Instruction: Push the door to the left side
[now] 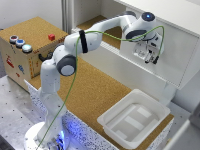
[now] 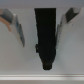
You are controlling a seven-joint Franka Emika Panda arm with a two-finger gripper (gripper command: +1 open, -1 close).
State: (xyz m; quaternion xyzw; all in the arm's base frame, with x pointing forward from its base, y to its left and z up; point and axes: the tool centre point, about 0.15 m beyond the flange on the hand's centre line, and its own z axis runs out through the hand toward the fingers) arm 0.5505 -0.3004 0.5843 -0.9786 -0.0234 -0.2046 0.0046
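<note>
Exterior light: we see bright, even light; the door (image 1: 170,45) and tray (image 1: 134,118) are nearly washed out.
Shadows: we find soft ones under the arm (image 1: 70,60) on the cork top (image 1: 95,90).
Glow: we note a blue glow at the arm's base.
Exterior sharpness: we find it low in detail and soft.
Wrist picture: we find it heavily blurred; fingers (image 2: 19,31) are smeared against a pale grey surface.
</note>
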